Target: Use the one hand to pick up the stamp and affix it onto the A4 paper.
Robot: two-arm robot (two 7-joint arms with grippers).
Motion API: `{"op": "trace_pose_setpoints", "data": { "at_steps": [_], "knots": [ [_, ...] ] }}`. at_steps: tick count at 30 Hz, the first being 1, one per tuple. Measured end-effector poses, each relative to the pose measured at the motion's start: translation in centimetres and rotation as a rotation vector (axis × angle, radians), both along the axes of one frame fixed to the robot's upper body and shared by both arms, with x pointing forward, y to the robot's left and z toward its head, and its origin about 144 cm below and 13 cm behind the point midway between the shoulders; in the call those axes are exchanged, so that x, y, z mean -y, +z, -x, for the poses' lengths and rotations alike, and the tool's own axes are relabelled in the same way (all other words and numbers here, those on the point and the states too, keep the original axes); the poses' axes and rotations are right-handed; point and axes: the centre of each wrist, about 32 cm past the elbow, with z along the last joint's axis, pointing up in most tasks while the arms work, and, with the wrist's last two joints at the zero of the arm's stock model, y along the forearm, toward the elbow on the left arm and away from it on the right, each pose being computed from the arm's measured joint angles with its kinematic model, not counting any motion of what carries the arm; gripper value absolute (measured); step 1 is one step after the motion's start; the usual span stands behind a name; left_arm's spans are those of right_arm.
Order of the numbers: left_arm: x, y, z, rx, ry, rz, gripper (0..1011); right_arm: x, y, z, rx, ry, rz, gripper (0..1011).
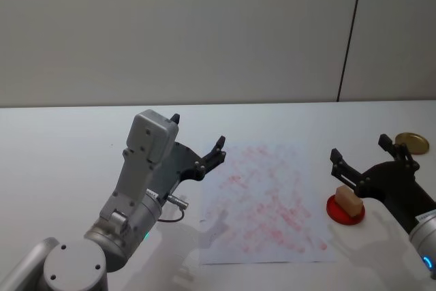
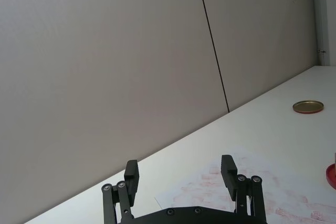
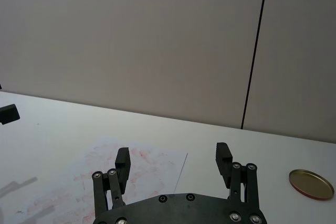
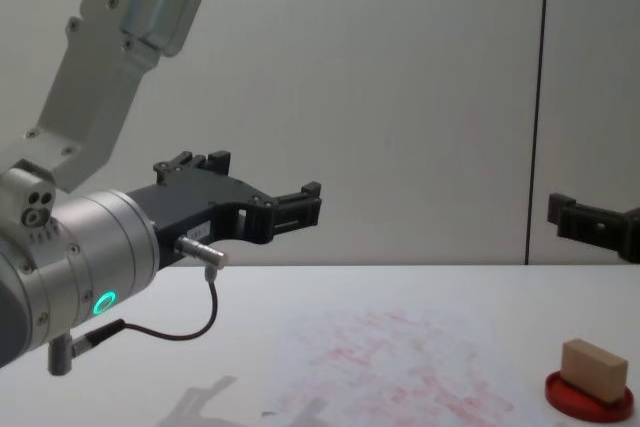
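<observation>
Sitting on the red ink pad (image 1: pixel 345 213) at the head view's lower right, the stamp (image 1: pixel 347 199) looks like a light, stiff wooden block, probably best pinched across its long flat sides. There is one stamp, one pad and one A4 paper (image 1: pixel 266 202) at lower centre. The right gripper (image 1: pixel 360 146) hangs above the stamp, clear of it, fingers wide. The left gripper (image 1: pixel 197 131), at the paper's left edge, is equally wide. One gold lid (image 1: pixel 412 143) lies at the far right.

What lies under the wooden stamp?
The stamp stands on a flat round red ink pad, whose rim shows around it. The pad's middle and the stamp's underside are covered. Right gripper hovers open nearby; left gripper idles.
</observation>
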Motion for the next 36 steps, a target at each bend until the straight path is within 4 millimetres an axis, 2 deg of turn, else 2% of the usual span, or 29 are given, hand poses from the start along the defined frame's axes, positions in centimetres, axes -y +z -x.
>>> {"op": "trace_pose_setpoints", "data": {
  "at_steps": [23,36],
  "knots": [
    [0.0,0.0,0.0,0.0,0.0,0.0,993,0.1,0.0,-0.1,-0.001,-0.001,0.002,1001],
    [0.0,0.0,0.0,0.0,0.0,0.0,993,1.3,-0.6,-1.3,-0.054,0.019,0.026,1001]
  ]
}}
